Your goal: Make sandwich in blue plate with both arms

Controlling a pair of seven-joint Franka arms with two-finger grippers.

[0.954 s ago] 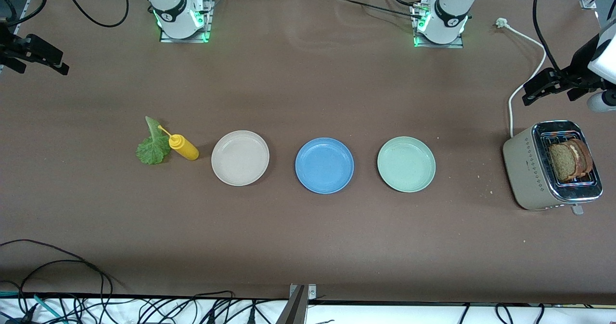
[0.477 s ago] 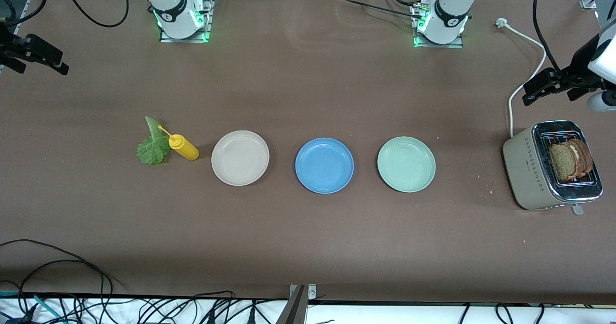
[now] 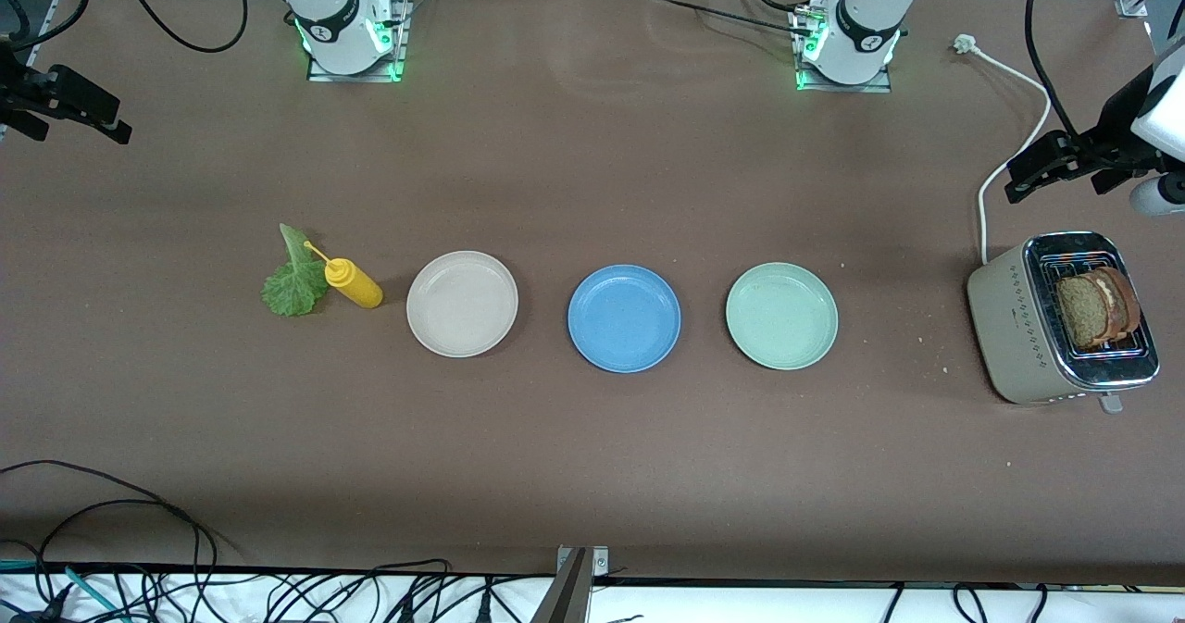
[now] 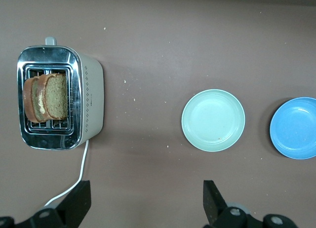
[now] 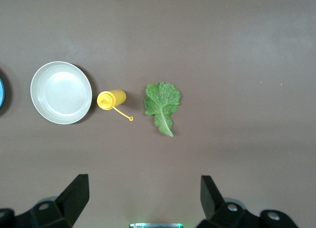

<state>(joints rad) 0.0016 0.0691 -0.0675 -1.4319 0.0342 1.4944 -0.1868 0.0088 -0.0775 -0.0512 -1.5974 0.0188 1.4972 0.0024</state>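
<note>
blue plate [image 3: 624,318] well apart from fingers [image 4: 213,201]

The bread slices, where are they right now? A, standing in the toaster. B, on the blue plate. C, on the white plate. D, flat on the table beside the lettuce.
A: both bread slices stand upright in the toaster, and the blue plate holds nothing.

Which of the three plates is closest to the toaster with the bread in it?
The pale green plate. It sits at the end of the row toward the toaster; the blue plate is in the middle, and the cream plate is nearest the yellow bottle.
</note>
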